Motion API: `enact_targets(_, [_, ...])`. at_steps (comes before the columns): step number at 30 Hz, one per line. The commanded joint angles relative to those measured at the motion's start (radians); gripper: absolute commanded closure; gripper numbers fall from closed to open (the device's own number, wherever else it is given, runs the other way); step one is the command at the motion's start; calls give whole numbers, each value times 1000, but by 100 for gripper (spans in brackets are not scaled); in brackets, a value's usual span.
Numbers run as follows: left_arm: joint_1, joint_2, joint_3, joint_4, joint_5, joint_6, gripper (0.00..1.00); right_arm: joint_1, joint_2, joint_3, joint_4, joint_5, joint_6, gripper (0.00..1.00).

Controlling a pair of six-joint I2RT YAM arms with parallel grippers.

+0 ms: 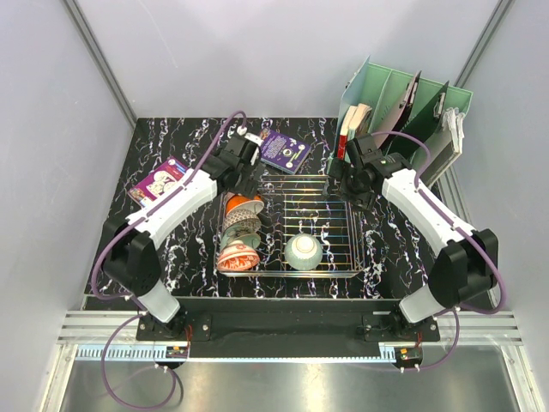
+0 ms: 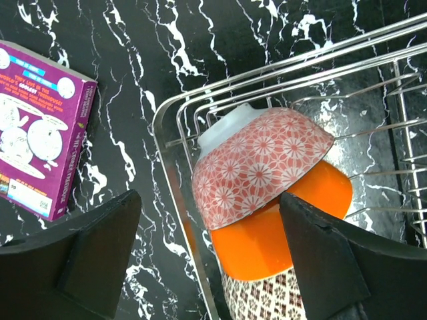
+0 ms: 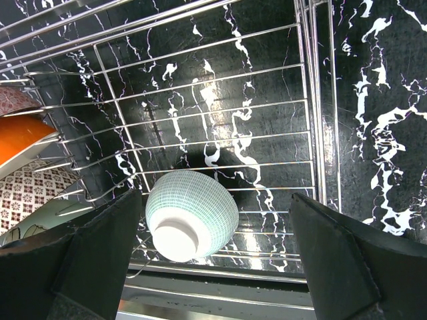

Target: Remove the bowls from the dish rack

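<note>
The chrome wire dish rack sits mid-table. Along its left side stands a row of bowls on edge: a red-pink floral bowl at the far end, an orange bowl in front of it, a brown-patterned one, then more toward the front. A pale celadon bowl lies upside down in the rack's front middle; it also shows in the right wrist view. My left gripper is open above the floral and orange bowls. My right gripper is open above the rack, the celadon bowl between its fingers and below them.
A purple book lies at the left; it also shows in the left wrist view. A purple book lies behind the rack. A mint-green file organizer with books stands at the back right. Grey walls enclose the table.
</note>
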Motion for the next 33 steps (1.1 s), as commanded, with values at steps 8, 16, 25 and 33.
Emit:
enact_targets(8, [8,77,-28,42,18,-17,18,-8,16,46,19,6,-3,0])
enact_targets(16, [8,87,-65,81,-39,-8,25,-10,-4,10,22,6,1,0])
enact_targets(25, [6,100,-91,82,-84,-26,47,-8,-29,-14,22,7,4,0])
enact_targets(33, [8,90,-108,85,-101,-23,64,-8,-9,-8,24,4,-2,0])
